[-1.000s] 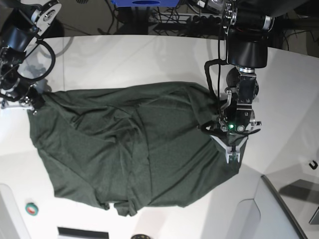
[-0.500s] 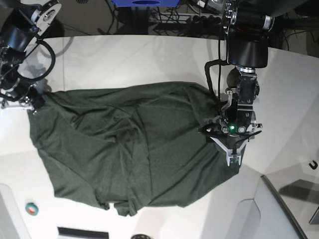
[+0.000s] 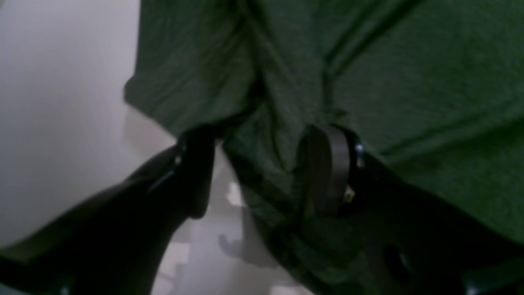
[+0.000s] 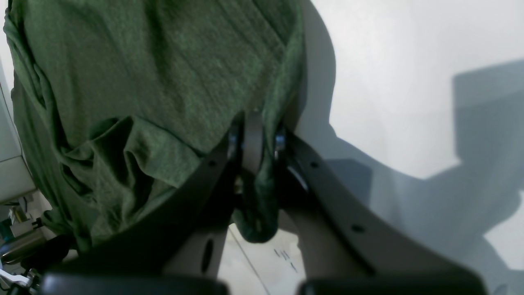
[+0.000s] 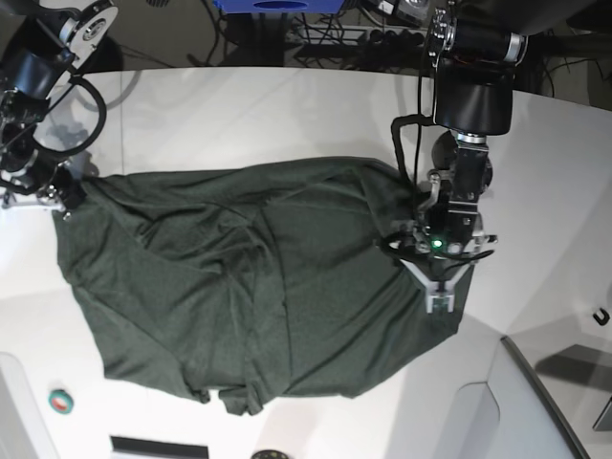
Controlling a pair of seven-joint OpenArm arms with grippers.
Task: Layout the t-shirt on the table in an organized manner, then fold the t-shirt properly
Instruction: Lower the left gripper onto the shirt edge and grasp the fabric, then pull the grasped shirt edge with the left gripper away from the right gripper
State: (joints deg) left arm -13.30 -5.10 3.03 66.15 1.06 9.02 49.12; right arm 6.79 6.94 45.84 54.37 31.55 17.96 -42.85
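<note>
The dark green t-shirt lies spread and wrinkled across the white table. My left gripper is at the shirt's right edge. In the left wrist view its jaws stand apart with a fold of the t-shirt between them, above the table. My right gripper is at the shirt's far left corner. In the right wrist view it is shut on a bunched edge of the t-shirt, above the table.
A small green tape roll lies at the table's front left. A grey-white bin stands at the front right, with a black hook near it. A blue object and cables sit behind the table.
My left gripper has shifted slightly to the left over the shirt's right edge. The right gripper and the rest of the shirt have stayed put.
</note>
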